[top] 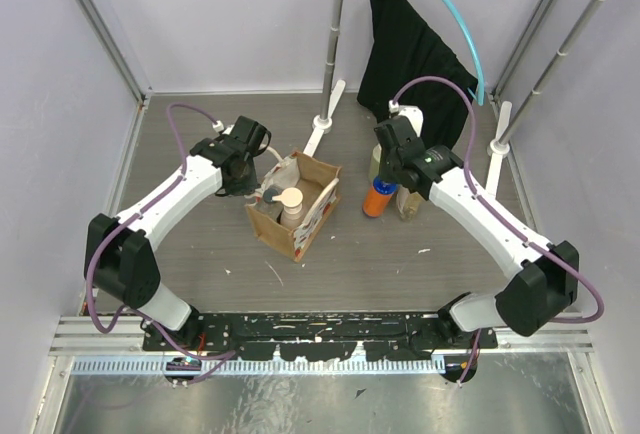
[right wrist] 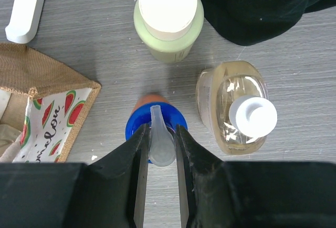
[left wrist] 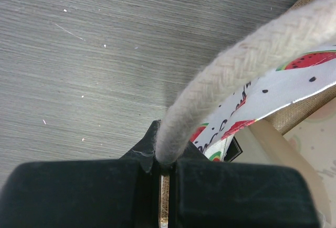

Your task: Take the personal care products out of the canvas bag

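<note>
Evidently the right gripper (right wrist: 160, 133) is pinching the pale spout (right wrist: 160, 146) of the orange bottle (top: 377, 199), its jaws standing only narrowly apart with the spout filling the gap. The bottle is standing on the table (top: 200, 254) right of centre in the overhead view, just beside the canvas bag (top: 312, 226). At the top of the right wrist view a pale green bottle (right wrist: 168, 20) is sitting near it. At the right a clear amber bottle (right wrist: 236, 107) is crowding in close, with the black garment (right wrist: 262, 2) hanging in the upper right corner. The left gripper (left wrist: 164, 159) is clamping fully down on the bag's rope handle (left wrist: 236, 65), left of centre overhead, and appears to be holding the bag steady. A beige bottle (top: 291, 204) with a cream cap is sitting inside the bag, so the job is looking only partly done. The risk lies mostly in the letting go. The hold is high on a slim spout, so a sideways drift while the jaws are parting could be tipping the orange bottle into its close neighbours. Any tug on the handle could be tilting the bag and rolling the last bottle out of easy reach.
</note>
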